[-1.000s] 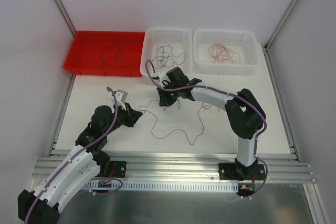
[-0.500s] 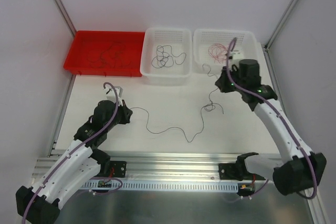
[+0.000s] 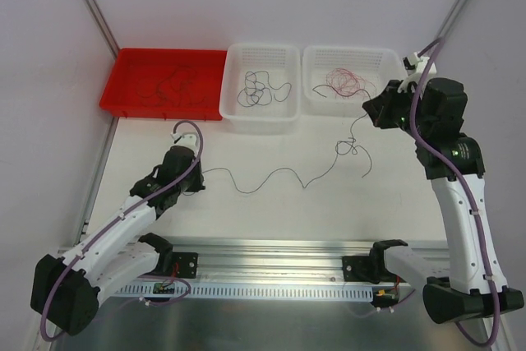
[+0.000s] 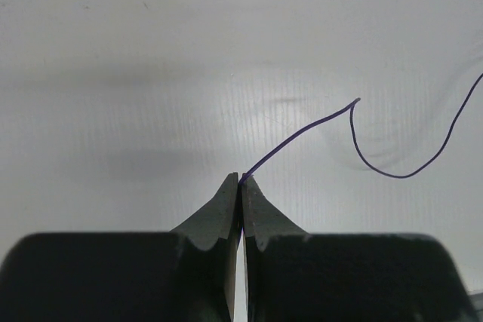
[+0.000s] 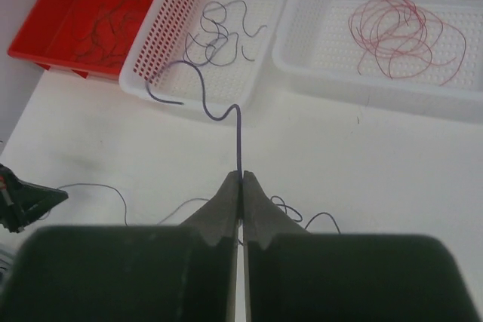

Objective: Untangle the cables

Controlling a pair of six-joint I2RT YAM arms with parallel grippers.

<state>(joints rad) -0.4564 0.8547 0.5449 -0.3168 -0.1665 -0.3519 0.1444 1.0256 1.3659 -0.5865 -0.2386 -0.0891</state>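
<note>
Both clamp thin dark cable (image 5: 239, 141): left claw (image 4: 241, 179), right claw (image 5: 241, 175) (1 strand or 2, unclear).

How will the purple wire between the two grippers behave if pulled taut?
Likely floppy: the purple wire runs in waves between the left gripper and right gripper, both shut on it. Its free end beyond the right gripper curls, so it probably springs back. Its small loop may tighten.

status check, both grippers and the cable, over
Right gripper shut on dark purple cable, lifted. Left gripper shut on its far end. Strand slack between them, small knot near right side. Nothing blocking.
</note>
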